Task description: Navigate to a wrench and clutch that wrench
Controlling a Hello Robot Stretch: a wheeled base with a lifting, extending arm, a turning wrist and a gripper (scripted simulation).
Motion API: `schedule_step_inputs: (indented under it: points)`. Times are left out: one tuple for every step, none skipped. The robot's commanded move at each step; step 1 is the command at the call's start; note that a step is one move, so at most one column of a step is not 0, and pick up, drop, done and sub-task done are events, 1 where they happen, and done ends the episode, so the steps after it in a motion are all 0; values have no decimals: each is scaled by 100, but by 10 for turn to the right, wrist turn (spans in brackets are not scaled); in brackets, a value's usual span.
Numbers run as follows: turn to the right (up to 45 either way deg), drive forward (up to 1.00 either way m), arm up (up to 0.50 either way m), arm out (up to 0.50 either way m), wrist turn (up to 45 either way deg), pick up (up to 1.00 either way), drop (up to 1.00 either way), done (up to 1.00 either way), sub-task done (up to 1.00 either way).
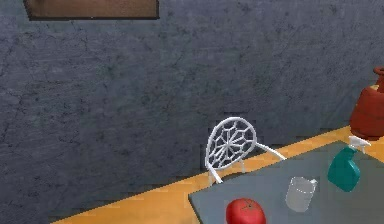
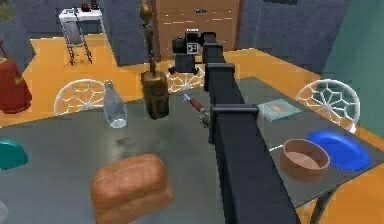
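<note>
- Arm (image 2: 232,140): dark bar running up from the arm side view's bottom edge across the grey desk (image 2: 60,150).
- Fingers (image 2: 186,60) at the arm's far end, near the desk's far edge. Cannot tell if they are apart or together, or if they hold anything.
- Wrench (image 2: 196,106): small tool with a red handle and a grey end, lying flat on the desk just left of the arm, on the near side of the fingers. Contact with the fingers can't be told.
- Tall brown wooden piece (image 2: 153,92) stands upright just left of the wrench.
- Clear bottle (image 2: 115,104) is left of that, tilted.
- Bread (image 2: 130,186) sits on the desk's near part.
- Right of the arm: teal book (image 2: 276,109), brown bowl (image 2: 301,158), blue plate (image 2: 338,150) just beside the bowl.
- White wire chairs at the desk's far side, left (image 2: 80,96) and right (image 2: 330,97).
- Red vase (image 2: 10,86) at the left edge, on the orange floor (image 2: 270,60).
- Dresser (image 2: 200,15) against the far wall.
- Forward view: desk corner carries a red apple (image 1: 244,211), a glass (image 1: 300,192) and a teal spray bottle (image 1: 345,170).
- The vase shows again at that view's right edge, with a wire chair against the dark wall (image 1: 120,90).
</note>
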Motion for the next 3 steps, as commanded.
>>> schedule_step_inputs:
  points:
    - [0,0,0,0,450,0,0,0,0]
    - [0,0,-30,0,0,0,0,0,0]
    - [0,0,0,0,0,100,0,0,0]
